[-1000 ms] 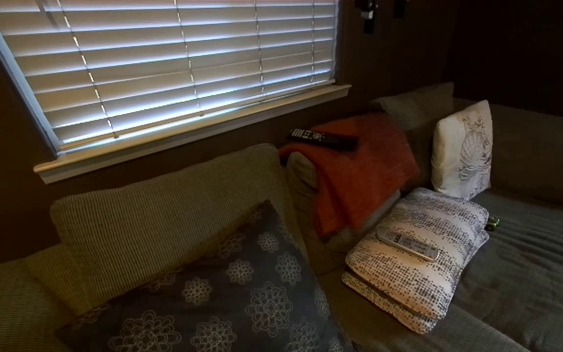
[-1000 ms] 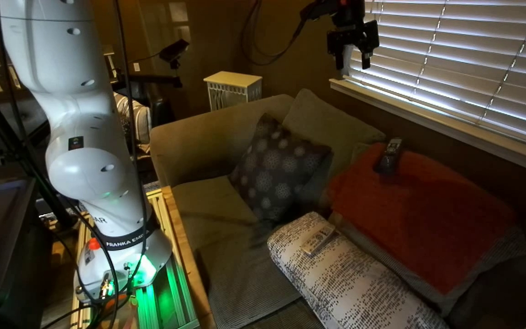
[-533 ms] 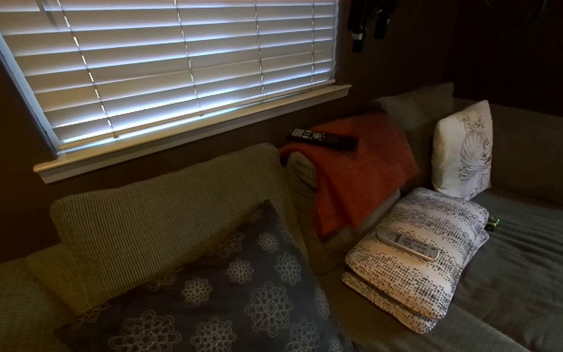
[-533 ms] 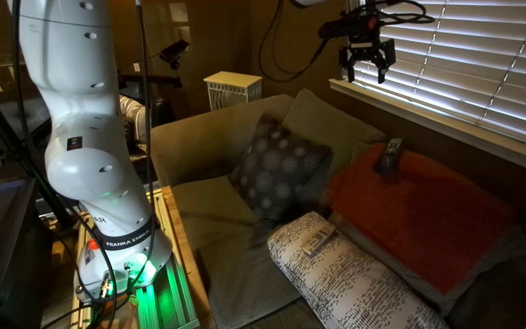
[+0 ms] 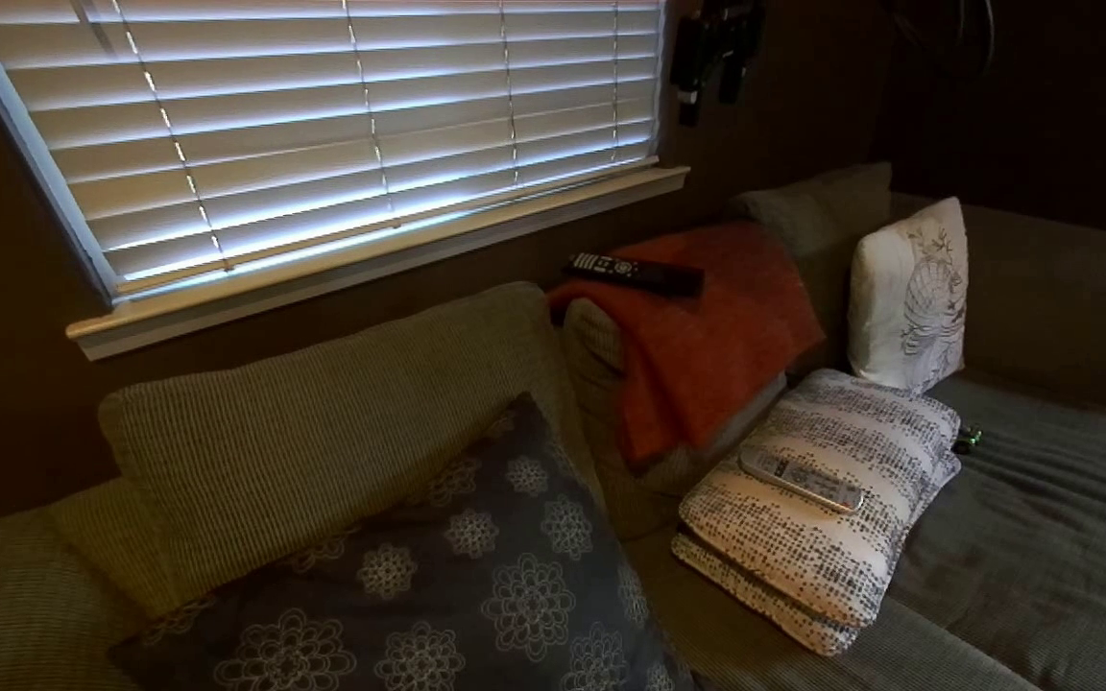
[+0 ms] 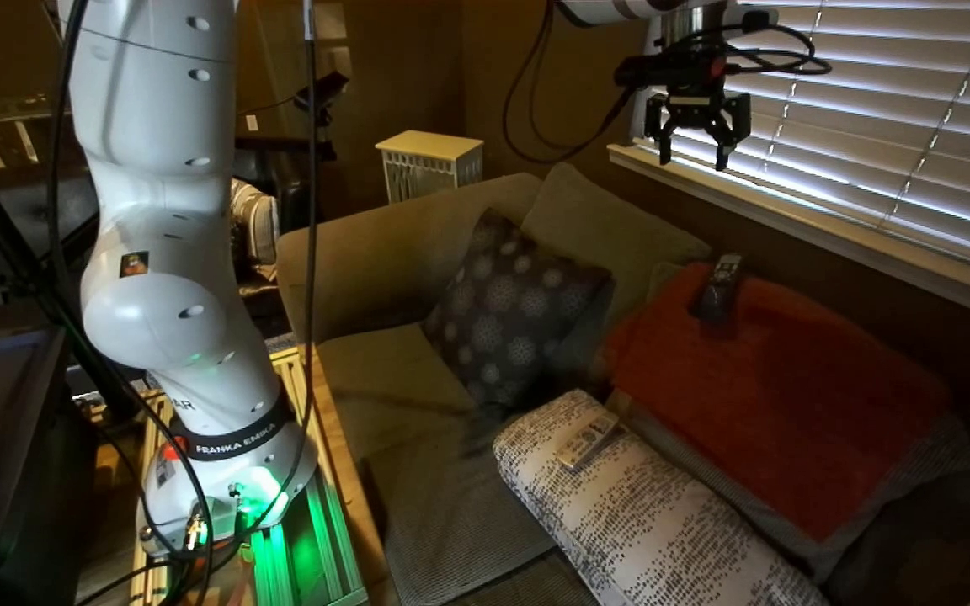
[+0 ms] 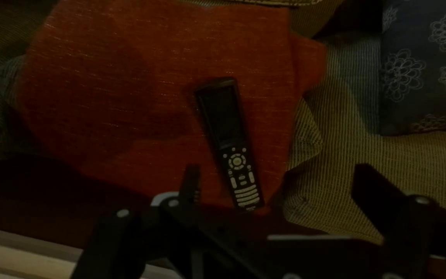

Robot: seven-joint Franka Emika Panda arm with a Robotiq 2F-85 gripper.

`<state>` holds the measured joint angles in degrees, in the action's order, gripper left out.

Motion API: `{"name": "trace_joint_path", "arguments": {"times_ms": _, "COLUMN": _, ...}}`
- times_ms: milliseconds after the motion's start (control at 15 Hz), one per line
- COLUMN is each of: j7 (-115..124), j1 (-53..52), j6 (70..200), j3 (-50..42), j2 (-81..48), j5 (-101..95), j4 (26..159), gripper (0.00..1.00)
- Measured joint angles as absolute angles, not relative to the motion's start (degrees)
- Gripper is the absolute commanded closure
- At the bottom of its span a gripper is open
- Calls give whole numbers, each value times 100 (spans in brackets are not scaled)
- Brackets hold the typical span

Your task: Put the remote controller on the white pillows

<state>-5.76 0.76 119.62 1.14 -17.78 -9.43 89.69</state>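
The black remote controller [image 5: 635, 274] lies on the orange-red cloth over the sofa back in both exterior views [image 6: 717, 293]. In the wrist view the remote controller [image 7: 229, 139] lies slanted, buttons up. Two white pillows with grey speckled bands [image 5: 827, 557] lie stacked on the sofa seat; the top one shows in an exterior view [image 6: 662, 522]. My gripper [image 6: 693, 160] is open and empty, pointing down, high above the sofa back by the window. In the wrist view the fingers of the gripper [image 7: 277, 172] stand wide apart, the remote's lower end showing left of the middle between them.
A light grey remote [image 5: 801, 480] lies on the top white pillow. The orange-red cloth [image 6: 788, 404] drapes over a back cushion. A dark floral cushion [image 6: 510, 311] leans beside it. The window sill [image 5: 380, 254] and blinds run behind the sofa. A white patterned pillow [image 5: 908, 297] stands upright.
My gripper has come down and moved to the right in an exterior view, closer above the remote controller, staying open. The remotes and pillows have not moved.
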Motion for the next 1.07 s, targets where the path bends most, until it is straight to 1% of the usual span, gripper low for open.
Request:
{"name": "trace_joint_path", "arguments": {"times_ms": 267, "j7": -526, "j1": 38, "j6": 12049, "j3": 78, "j2": -1782, "j5": -1129, "j4": 9004, "gripper": 0}}
{"name": "trace_joint_path", "arguments": {"times_ms": 533, "j7": -468, "j1": -7, "j6": 12737, "j3": -2, "j2": -1937, "j5": -1487, "j4": 9175, "gripper": 0}}
{"name": "trace_joint_path", "arguments": {"times_ms": 800, "j7": -559, "j1": 45, "j6": 13462, "j3": -43, "j2": -2283, "j5": -1472, "j4": 9203, "gripper": 0}}
{"name": "trace_joint_path", "arguments": {"times_ms": 1067, "j7": -803, "j1": 141, "j6": 13900, "j3": -42, "j2": -2558, "j5": -1334, "j4": 9197, "gripper": 0}}
